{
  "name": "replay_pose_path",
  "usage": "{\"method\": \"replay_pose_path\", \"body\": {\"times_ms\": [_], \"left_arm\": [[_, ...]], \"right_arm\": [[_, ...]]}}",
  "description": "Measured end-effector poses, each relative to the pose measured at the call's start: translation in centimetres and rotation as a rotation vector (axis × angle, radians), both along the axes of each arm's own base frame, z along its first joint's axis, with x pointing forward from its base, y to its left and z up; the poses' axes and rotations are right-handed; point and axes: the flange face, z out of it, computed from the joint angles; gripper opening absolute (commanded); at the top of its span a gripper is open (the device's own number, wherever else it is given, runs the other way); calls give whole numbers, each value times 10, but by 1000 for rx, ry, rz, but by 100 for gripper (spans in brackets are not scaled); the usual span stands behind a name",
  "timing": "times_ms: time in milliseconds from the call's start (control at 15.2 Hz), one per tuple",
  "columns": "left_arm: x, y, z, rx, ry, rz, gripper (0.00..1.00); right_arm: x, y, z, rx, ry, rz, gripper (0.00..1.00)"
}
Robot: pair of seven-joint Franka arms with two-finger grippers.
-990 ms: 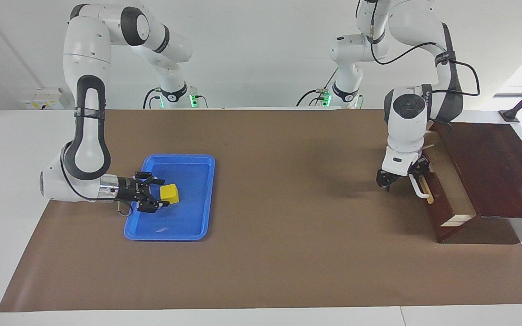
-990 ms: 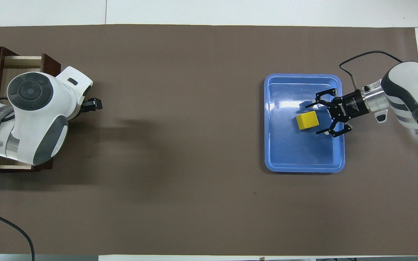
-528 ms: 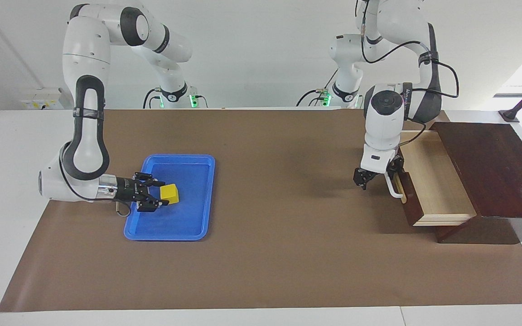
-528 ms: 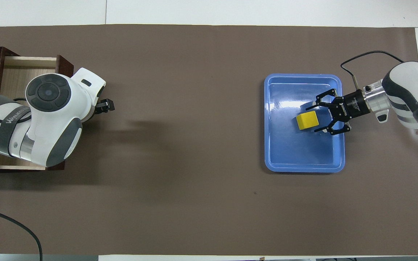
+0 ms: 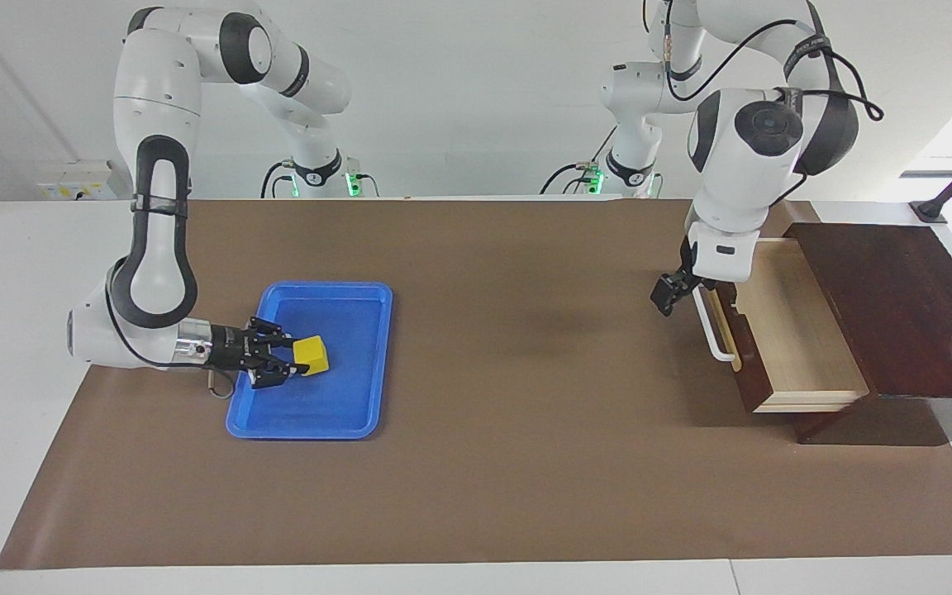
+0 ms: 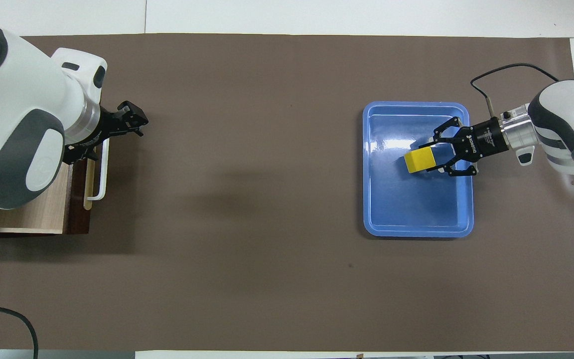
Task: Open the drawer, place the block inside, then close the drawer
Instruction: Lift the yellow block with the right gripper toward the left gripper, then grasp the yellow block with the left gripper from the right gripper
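Dark brown wood frames the drawer [image 5: 790, 330], which stands pulled well out of its box at the left arm's end of the table, its pale wooden inside bare and its white bar handle [image 5: 711, 326] facing the table's middle. By that, the first part of the job looks done: the drawer is open.

The left gripper [image 5: 664, 295] hangs in the air above the handle, clear of it, holding nothing; its fingers look parted.

The small bright yellow cube block [image 5: 311, 356] is in the flat blue plastic tray [image 5: 360, 426], which lies toward the right arm's end of the table, well apart from the drawer. The right gripper [image 5: 287, 361] reaches in low over the tray's edge and its fingers are clamped on the block's sides. Whether the block rests on the tray floor or is just off it I cannot tell.

What is left, as I judge it: lift the block, carry it the length of the table to the open drawer, set it inside, then push the drawer shut. So the task is roughly a third of the way through.
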Motion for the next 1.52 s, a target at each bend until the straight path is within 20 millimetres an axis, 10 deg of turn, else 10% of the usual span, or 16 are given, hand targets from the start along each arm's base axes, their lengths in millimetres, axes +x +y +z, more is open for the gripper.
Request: {"method": "replay_pose_path", "body": {"times_ms": [198, 594, 990, 1517], "left_arm": [[-11, -25, 12, -36, -11, 207, 100], [-19, -48, 11, -63, 1, 485, 100], [-35, -88, 10, -89, 10, 948, 100], [-49, -168, -8, -217, 12, 1172, 100]], "right_arm": [[23, 37, 62, -38, 15, -55, 0], [9, 182, 182, -103, 34, -70, 0], [-8, 295, 196, -138, 26, -126, 0], [-25, 356, 202, -110, 6, -139, 0]]}}
